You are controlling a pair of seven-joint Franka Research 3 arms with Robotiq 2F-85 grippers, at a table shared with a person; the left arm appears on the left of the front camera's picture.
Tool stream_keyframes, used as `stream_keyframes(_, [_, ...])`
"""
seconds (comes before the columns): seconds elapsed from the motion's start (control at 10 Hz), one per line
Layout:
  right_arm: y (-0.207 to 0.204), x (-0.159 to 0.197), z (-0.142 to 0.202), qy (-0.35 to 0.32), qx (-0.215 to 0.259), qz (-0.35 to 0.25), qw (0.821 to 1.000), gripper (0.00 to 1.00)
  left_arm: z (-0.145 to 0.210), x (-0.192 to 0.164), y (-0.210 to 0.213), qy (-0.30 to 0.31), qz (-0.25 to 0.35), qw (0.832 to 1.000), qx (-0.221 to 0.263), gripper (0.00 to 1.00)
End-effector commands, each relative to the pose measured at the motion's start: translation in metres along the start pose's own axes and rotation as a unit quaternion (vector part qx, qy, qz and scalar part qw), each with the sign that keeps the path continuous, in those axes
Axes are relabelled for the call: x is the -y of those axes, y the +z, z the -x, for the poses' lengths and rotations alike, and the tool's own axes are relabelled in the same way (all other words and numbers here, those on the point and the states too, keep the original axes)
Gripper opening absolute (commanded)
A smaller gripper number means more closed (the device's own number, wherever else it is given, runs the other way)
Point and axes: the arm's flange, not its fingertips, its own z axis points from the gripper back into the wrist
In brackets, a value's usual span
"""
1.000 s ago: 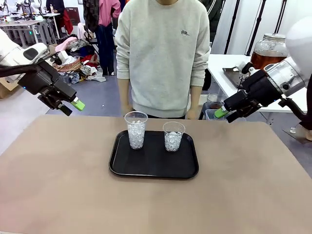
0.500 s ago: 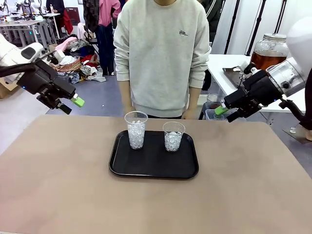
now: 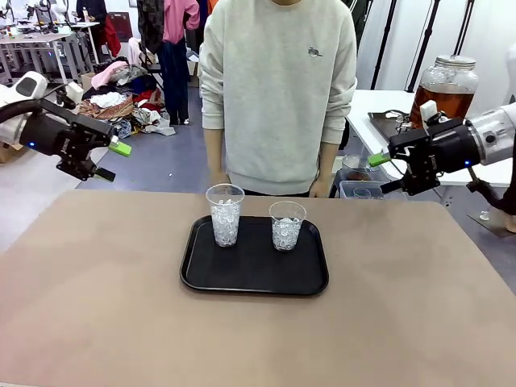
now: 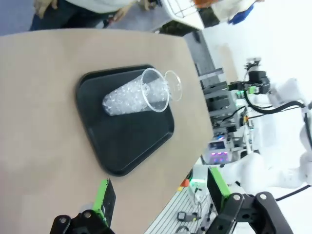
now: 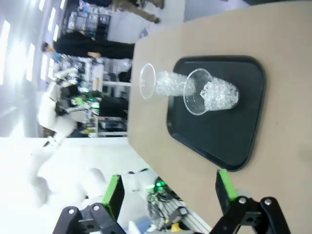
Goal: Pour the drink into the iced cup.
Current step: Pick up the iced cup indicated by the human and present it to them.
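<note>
Upper right of the front view: the drink (image 3: 442, 101), amber-brown, fills the lower part of a big round glass jar (image 3: 446, 79) with a silvery lid. Jar upright, long axis vertical, standing on a white side table (image 3: 367, 113) off the main table, well apart from the cups.

Right gripper (image 3: 384, 173) is much the nearer one, hanging just below and left of the jar in the frame. Its jaws are spread wide and hold nothing, and they point toward frame left, away from the jar. My read: that arm has to turn back toward the jar before any grasp. Left gripper (image 3: 113, 161), far left of the frame, jaws likewise released and empty, well apart from everything.

Centre frame: two clear iced cups, the taller cup (image 3: 225, 214) left and the shorter cup (image 3: 287, 225) right, near each other on a black tray (image 3: 254, 278). No liquid in either; pouring not begun.

Surface: matte tan table (image 3: 97, 306). A person (image 3: 278, 97) in a pale grey sweatshirt stands at the far edge. Room behind is busy, with hanging clothes and workbenches at upper left
</note>
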Motion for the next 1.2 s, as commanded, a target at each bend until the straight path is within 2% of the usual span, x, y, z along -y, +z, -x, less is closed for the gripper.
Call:
stream_keyframes(0.0, [0.005,0.009,-0.013,-0.045,0.006,-0.057,0.997,1.00,-0.007,-0.011,-0.003,-0.022,0.044,0.999,0.005,1.00])
stream_keyframes(0.4, [0.015,0.034,-0.019,-0.096,-0.003,-0.139,0.986,1.00,-0.009,-0.035,-0.005,0.000,0.101,0.995,0.005,1.00])
stream_keyframes(0.7, [0.017,0.049,-0.022,-0.111,-0.006,-0.158,0.981,1.00,-0.011,-0.047,-0.006,0.051,0.145,0.987,-0.039,1.00])
stream_keyframes(1.1, [0.014,0.057,-0.023,-0.119,-0.009,-0.156,0.980,1.00,-0.013,-0.053,-0.003,0.075,0.141,0.986,-0.049,1.00])
